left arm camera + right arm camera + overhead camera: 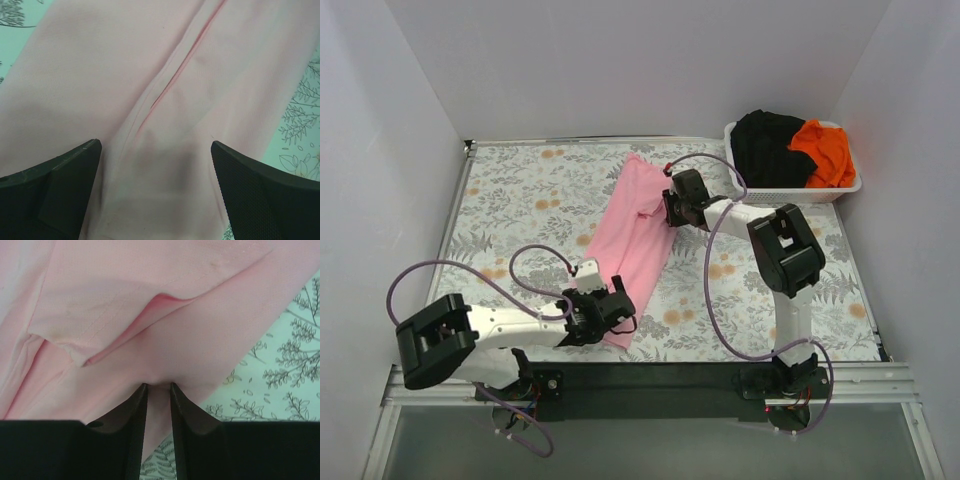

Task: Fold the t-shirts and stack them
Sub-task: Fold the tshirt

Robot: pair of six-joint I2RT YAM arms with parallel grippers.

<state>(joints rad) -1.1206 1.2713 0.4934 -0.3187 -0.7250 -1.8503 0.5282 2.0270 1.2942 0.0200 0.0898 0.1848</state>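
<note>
— The room?
— White walls (650, 60) and a table (520, 200) with a leafy print.
— The shirts?
— The pink t-shirt (635, 240) lies mid-table; the black t-shirt (765, 145) and orange t-shirt (825, 150) sit in the basket (790, 193), far right corner.
— The grippers?
— The left gripper (155, 145) gapes over the pink t-shirt's near end; the right gripper (159, 385) pinches its right edge.

You get bright, even overhead light; wrist views look slightly soft, a grey shadow on the pink t-shirt (150, 75).
</note>
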